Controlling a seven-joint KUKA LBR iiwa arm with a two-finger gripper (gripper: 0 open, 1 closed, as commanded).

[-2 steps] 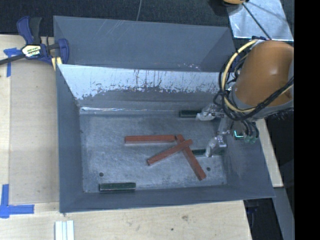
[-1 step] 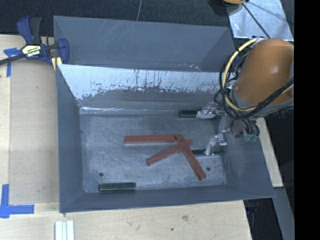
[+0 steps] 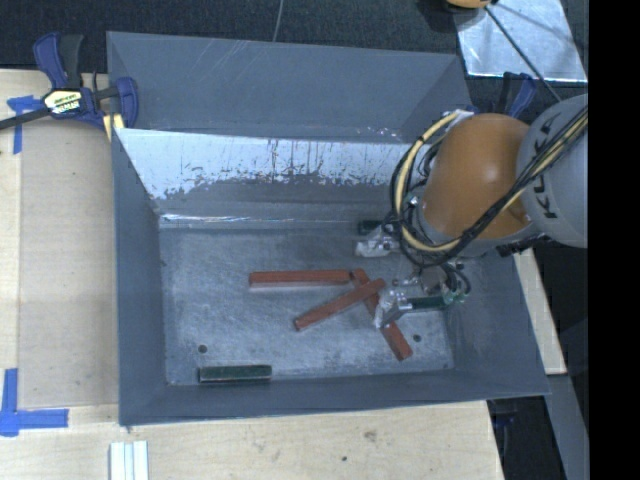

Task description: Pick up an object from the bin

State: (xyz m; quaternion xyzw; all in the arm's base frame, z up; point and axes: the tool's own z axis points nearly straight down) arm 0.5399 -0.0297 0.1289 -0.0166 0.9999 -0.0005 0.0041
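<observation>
Orange wrist cover (image 3: 480, 183) topmost; gripper (image 3: 395, 306) beneath, low over right floor of grey bin (image 3: 300, 98), grip state cannot be told. Partly covered red-brown stick (image 3: 398, 343) just beside gripper; diagonal stick (image 3: 335, 309), long stick (image 3: 300, 279) leftward. Dark green bar (image 3: 234, 373) by front wall.

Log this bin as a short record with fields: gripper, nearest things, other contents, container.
gripper: low over the right part of the floor, where the sticks' ends meet
nearest things: slanted reddish-brown flat stick; partly covered reddish-brown flat stick
other contents: long reddish-brown flat stick, lying level mid-floor; dark green flat bar, alone by the front wall
container: grey metal bin
grasp: cannot tell
</observation>
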